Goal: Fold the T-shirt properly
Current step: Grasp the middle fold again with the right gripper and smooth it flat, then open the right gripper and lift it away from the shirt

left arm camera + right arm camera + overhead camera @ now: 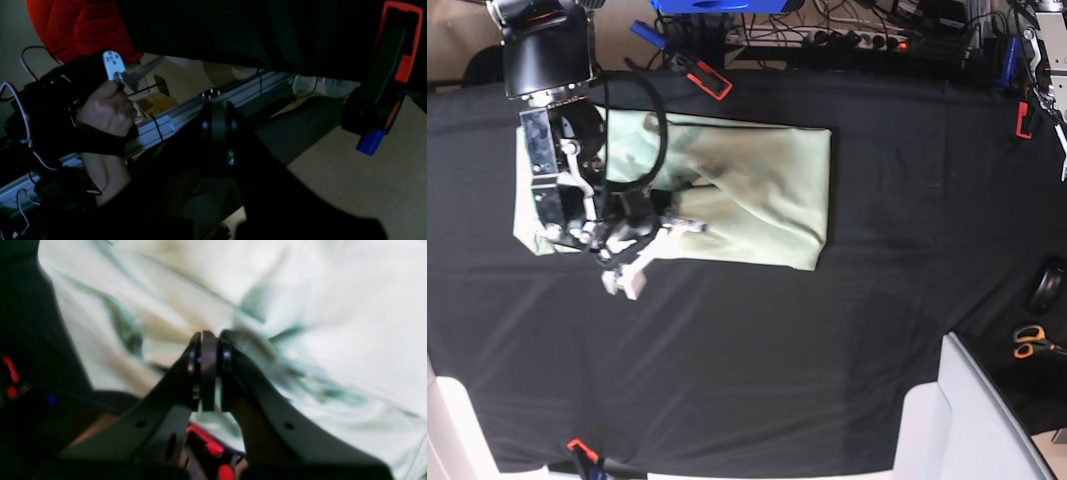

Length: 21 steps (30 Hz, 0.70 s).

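1. The pale mint-green short-sleeved cloth T-shirt (757,190) lies on the bench, which is covered in a black tablecloth (827,340). In the base view it sits up in the upper left part of the cloth, folded into a rough rectangle with a fairly straight right edge and some rumpling toward the left.
2. The right arm reaches down over the left end of the shirt. Its right hand (677,222) is down at the fabric near the shirt's lower middle.
3. From the right wrist camera the right hand (208,340) is clenched, tips pressed together with no gap. The pale green fabric bunches into wrinkles right at the tips, and a bit looks pinched there, but the picture is blurry so I can't say for sure that it's holding cloth.
4. The left hand (218,110) is off the bench completely. The left wrist view looks past the black cloth edge at an aluminium frame rail (186,110) and beige carpet floor (367,186). Its tips are shut together with nothing between them.
5. Also in that view: a person's bare hand (106,108) gripping a black control handle with red and white wires.
6. Orange-handled scissors (1032,342) lie at the right edge of the bench, well apart from the shirt.
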Tool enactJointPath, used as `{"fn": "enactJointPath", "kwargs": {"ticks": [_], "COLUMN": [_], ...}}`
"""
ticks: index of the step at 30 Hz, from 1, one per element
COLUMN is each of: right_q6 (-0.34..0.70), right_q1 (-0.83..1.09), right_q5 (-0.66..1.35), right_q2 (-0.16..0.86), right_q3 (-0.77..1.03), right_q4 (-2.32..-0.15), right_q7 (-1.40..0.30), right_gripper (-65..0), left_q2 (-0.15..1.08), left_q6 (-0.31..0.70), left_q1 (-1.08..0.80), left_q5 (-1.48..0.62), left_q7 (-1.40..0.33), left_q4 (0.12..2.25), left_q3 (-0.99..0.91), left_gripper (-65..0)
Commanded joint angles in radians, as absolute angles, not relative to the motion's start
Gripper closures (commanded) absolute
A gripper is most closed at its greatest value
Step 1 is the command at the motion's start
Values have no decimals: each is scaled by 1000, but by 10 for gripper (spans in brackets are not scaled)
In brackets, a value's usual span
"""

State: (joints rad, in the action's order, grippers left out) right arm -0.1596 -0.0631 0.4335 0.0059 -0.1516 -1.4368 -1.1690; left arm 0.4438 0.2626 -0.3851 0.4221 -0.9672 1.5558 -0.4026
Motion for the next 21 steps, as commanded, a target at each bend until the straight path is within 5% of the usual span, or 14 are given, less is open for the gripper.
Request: {"fn": "enactJointPath", "kwargs": {"ticks": [1,5,11,19,21], "right_q6": [-163,-163,-162,-153,-81], "right_q1": [-82,-76,-41,61,76], "right_q5": [441,443,443,446,446], "right_q2": [8,13,13,108,147], "right_q3": [-142,-134,-131,120,183], "right_q4": [-1449,-1474,-1656,-1799,-1759], "right_q7": [-1142,-1127,-1173,-1112,-1099], "right_gripper": [-10,-48,-337,-344,-369], "left_q2": [466,464,446,440,438], "left_q6": [252,252,252,252,252], "left_q1": [-383,-383,-383,-383,-383], "left_q5": [441,441,447,447,444], "left_q7": [-969,-969,-969,-969,-969], "left_q4": [1569,1569,1569,1569,1570], "left_q3": [-410,-410,-410,-414,-412], "left_gripper": [0,0,0,0,0]}}
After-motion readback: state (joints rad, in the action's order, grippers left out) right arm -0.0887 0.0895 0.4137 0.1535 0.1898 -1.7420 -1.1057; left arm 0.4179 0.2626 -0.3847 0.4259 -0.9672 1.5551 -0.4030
